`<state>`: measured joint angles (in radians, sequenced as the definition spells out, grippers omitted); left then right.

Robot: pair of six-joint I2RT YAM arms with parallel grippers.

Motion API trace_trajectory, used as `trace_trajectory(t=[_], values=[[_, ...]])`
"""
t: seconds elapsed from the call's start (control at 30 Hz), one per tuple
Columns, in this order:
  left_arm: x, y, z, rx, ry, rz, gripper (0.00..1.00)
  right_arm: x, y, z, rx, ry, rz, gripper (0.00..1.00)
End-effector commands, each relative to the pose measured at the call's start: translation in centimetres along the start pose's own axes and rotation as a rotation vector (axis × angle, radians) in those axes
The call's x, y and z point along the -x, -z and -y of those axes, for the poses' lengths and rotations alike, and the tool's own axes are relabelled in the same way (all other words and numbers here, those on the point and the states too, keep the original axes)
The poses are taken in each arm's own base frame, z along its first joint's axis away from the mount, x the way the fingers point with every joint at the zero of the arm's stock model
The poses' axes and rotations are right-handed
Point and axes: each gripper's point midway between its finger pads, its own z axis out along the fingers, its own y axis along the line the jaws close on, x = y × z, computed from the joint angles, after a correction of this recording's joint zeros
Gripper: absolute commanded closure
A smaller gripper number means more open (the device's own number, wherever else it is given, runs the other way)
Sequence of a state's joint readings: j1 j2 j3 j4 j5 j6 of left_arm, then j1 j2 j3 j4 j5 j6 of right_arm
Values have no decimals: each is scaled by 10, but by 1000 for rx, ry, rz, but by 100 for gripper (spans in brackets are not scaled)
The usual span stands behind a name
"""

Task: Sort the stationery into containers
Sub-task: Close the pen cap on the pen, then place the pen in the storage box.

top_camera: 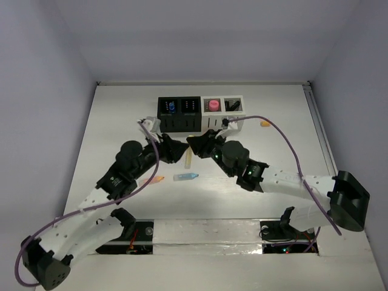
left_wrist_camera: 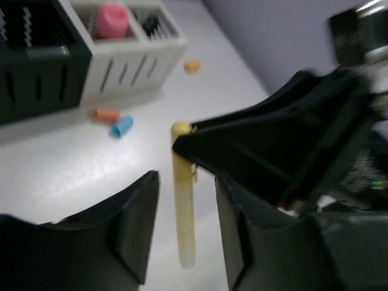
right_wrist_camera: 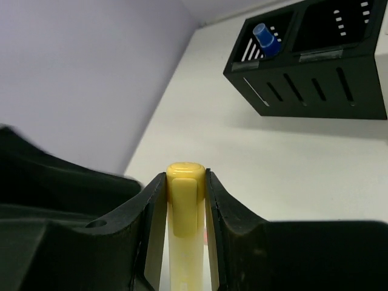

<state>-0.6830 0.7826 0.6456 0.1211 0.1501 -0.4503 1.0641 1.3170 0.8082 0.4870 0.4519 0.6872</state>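
Black left gripper [left_wrist_camera: 187, 182] sits just left of centre in the overhead view, its jaws spread on either side of the yellow pen [left_wrist_camera: 183, 230] without touching it. Just to its right, the right gripper [right_wrist_camera: 184, 177] pinches the pen's capped end. Above both stand the containers [top_camera: 179, 125], and an orange bit [top_camera: 264, 123] lies right of them.

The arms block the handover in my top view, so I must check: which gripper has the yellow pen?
Observer: The right gripper is shut on the yellow pen, at its capped end.
Operator: And the left gripper?
Observer: Open; its jaws flank the barrel with gaps showing.
Operator: Any strays hidden from me?
Observer: An orange piece and a blue piece lie close together before the white containers.
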Motion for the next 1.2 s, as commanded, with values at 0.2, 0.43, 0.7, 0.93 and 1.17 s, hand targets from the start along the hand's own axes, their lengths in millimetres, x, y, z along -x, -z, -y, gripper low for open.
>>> trace_trajectory(t=[0.2, 0.43, 0.7, 0.93, 1.17], values=[[89, 70, 18, 21, 9, 353, 15, 42, -60, 21, -68, 121, 15, 100], [95, 105, -6, 174, -46, 393, 4, 96, -101, 30, -98, 248, 146, 100], [88, 114, -25, 267, -124, 374, 1, 123, -162, 44, -166, 455, 229, 100], [89, 119, -22, 252, -130, 388, 1, 121, -211, 82, -260, 557, 231, 100], [84, 113, -21, 237, -139, 360, 1, 125, -227, 104, -304, 568, 230, 100]])
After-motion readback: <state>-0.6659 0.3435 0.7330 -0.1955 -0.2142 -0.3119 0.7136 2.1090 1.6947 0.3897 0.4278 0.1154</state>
